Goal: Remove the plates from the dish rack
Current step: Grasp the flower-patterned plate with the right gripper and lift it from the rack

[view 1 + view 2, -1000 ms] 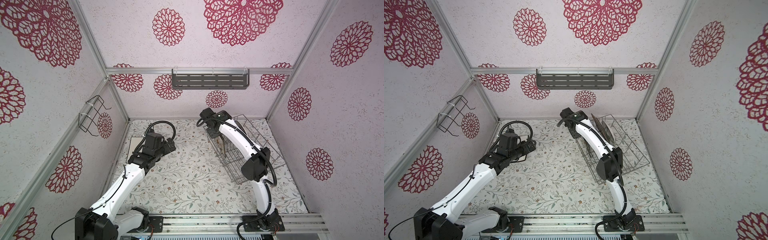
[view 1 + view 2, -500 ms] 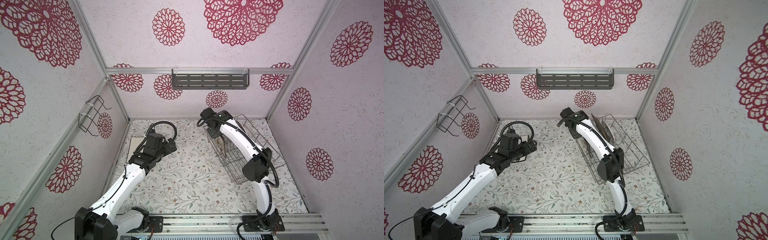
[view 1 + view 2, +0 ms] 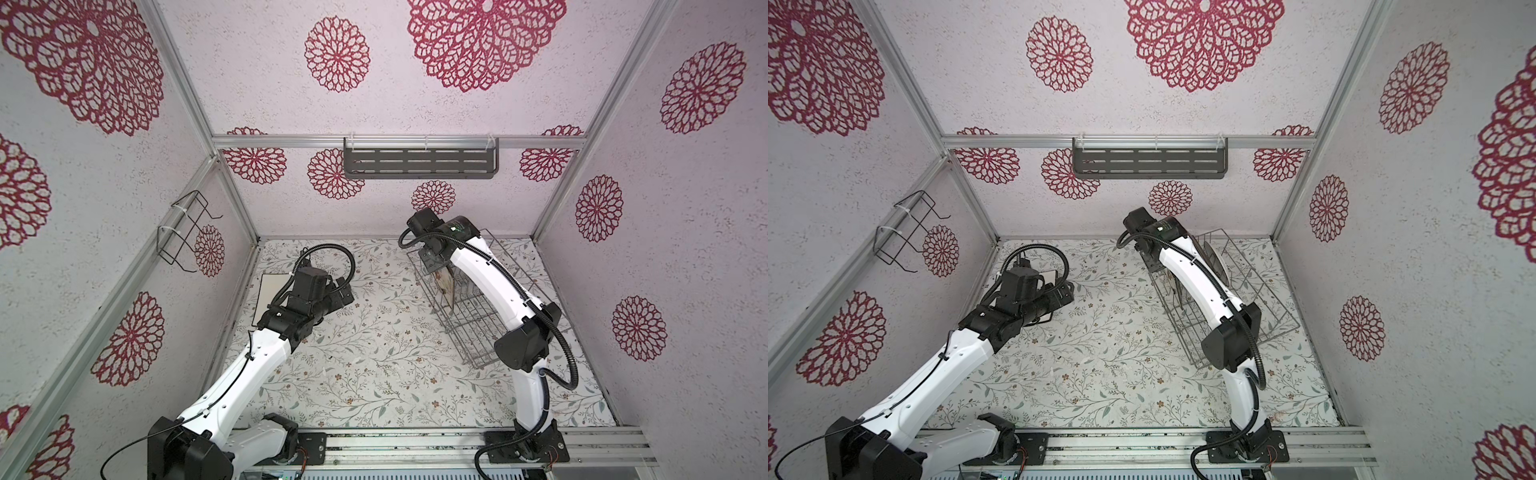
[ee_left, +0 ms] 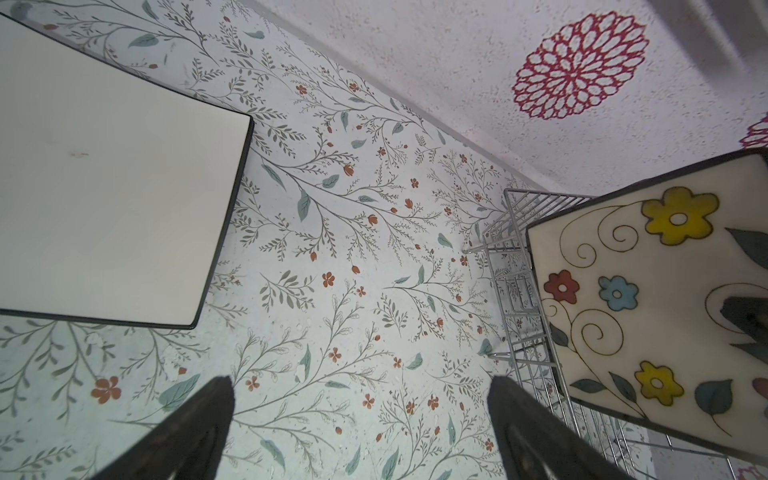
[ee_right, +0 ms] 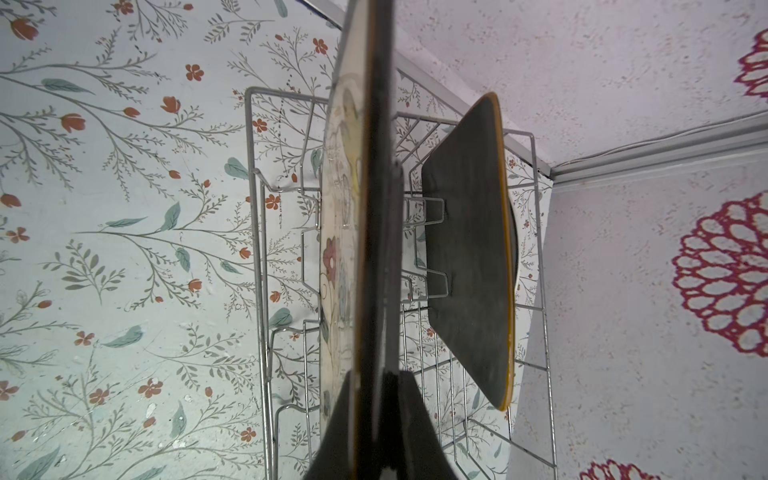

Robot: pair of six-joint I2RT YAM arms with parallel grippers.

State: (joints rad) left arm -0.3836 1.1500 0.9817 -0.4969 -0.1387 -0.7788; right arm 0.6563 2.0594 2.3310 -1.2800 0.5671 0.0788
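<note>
My right gripper (image 5: 374, 384) is shut on the edge of a cream plate with floral swirls (image 5: 345, 232), holding it upright over the back end of the silver wire dish rack (image 3: 478, 332). Both top views show this plate (image 3: 442, 286) under the right gripper (image 3: 432, 266). A black plate (image 5: 465, 257) with a yellowish rim stands between the rack's tines. A white square plate (image 4: 104, 208) lies flat on the table at the back left, also visible in a top view (image 3: 270, 299). My left gripper (image 4: 361, 399) hovers open and empty beside it.
A dark grey slotted shelf (image 3: 419, 164) hangs on the back wall. A small black wire holder (image 3: 183, 232) is fixed to the left wall. The rack (image 3: 1266, 299) lies askew near the right wall. The arm bases sit on a metal rail (image 3: 415, 449) at the front.
The left arm has shifted very slightly. The right gripper keeps its hold on the floral plate and has lifted it a little.
</note>
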